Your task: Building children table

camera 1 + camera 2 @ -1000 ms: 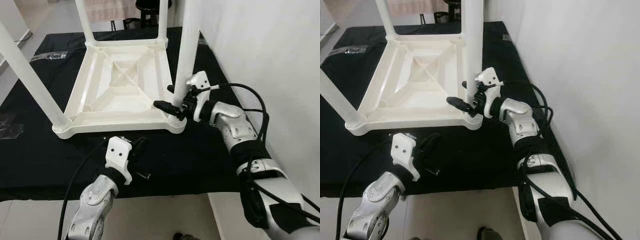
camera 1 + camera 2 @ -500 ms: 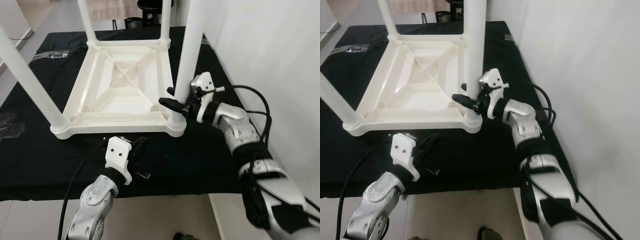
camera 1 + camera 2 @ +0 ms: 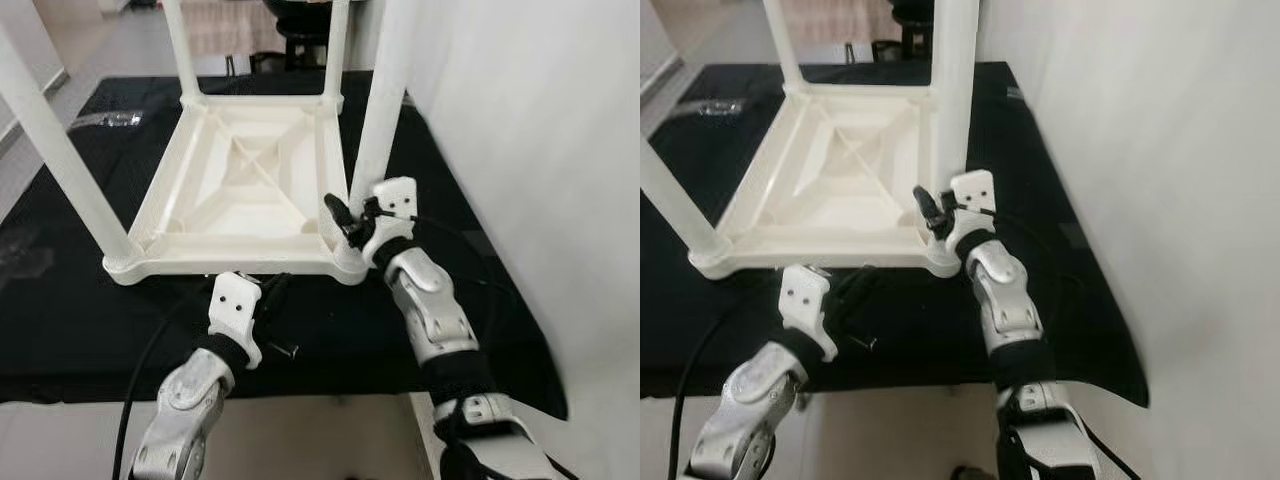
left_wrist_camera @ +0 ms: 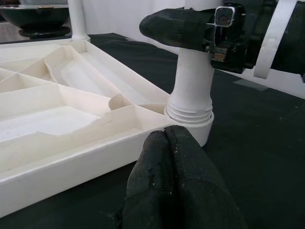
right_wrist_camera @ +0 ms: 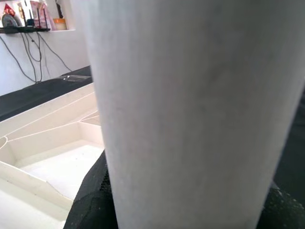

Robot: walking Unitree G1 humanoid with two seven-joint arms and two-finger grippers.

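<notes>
The white plastic children's table (image 3: 240, 190) lies upside down on the black cloth-covered surface (image 3: 90, 310), legs up. Nearest, the left gripper (image 3: 268, 305) rests pinched together and empty just before its rim. Beyond, the right gripper (image 3: 352, 222) clamps the near-right white leg (image 3: 378, 130) low at its socket; twisting it squarely should seat the threads.

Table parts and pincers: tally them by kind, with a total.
Tabletop, upside down: 1
Legs standing in its corners: 4
Pincers, left and right: 2
Total: 7
</notes>
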